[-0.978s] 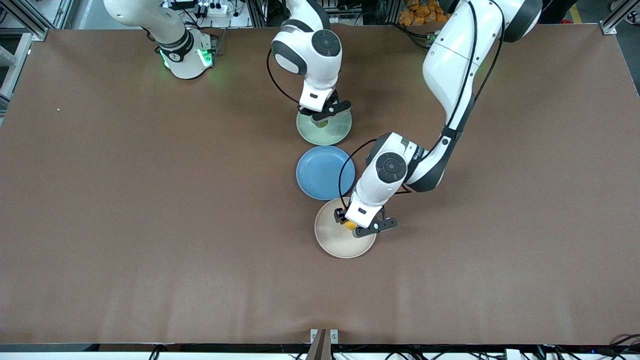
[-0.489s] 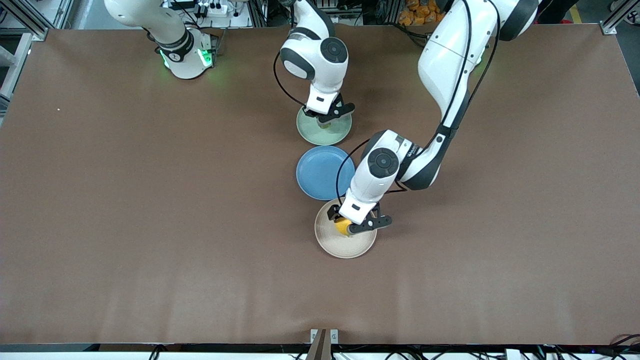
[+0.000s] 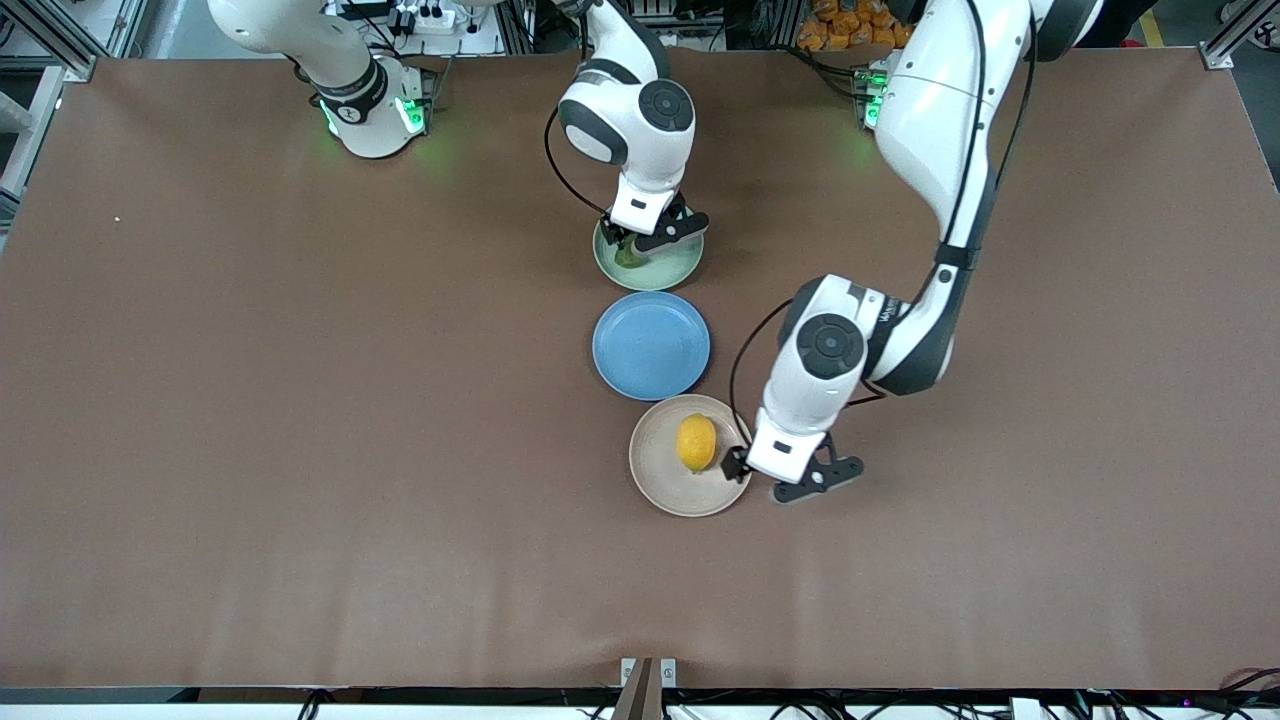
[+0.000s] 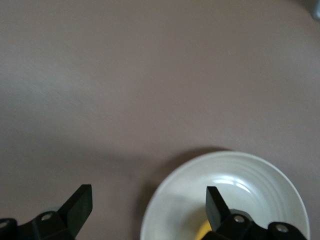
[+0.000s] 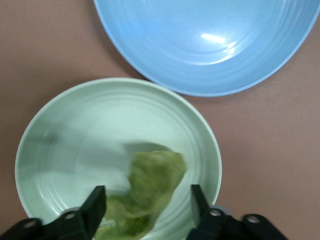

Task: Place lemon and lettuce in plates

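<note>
Lemon on your beige plate, left gripper spread empty at its rim, lettuce in mint plate under your parted right gripper, blue plate between.

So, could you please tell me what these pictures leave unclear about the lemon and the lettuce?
- Lemon: the left wrist view shows only a yellow sliver, cut off by the picture's edge and the left gripper.
- Lettuce: blurred in the right wrist view; whether it rests on the mint plate or is still falling cannot be told.
- Lettuce, front view: mostly hidden by the right gripper.
</note>
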Robot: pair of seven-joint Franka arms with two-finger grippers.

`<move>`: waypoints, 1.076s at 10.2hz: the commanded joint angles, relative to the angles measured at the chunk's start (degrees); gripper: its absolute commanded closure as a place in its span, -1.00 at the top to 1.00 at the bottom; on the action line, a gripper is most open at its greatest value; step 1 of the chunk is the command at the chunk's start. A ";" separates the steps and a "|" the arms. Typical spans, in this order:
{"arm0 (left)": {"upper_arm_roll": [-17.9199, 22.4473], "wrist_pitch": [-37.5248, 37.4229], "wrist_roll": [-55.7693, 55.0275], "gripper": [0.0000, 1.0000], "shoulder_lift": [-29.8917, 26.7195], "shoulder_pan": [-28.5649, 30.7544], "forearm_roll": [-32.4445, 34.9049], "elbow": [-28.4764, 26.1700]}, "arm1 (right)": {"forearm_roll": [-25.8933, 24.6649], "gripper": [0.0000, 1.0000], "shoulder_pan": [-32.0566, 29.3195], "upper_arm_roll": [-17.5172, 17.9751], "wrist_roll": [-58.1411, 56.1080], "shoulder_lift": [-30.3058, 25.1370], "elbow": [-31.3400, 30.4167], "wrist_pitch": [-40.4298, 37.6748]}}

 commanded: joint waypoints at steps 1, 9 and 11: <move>2.05 -1.28 -1.66 1.00 -2.90 2.04 1.94 -1.37 | 0.52 1.00 -3.96 0.34 -0.44 -2.26 4.24 -8.44; 0.13 -13.67 10.63 1.00 -19.20 14.34 5.01 -12.48 | 1.05 1.00 -29.08 0.25 -22.12 -7.00 20.26 -31.16; -1.02 -14.54 15.72 1.00 -25.64 16.47 4.84 -17.00 | 0.26 1.00 -37.95 0.25 -28.62 -7.98 22.10 -32.05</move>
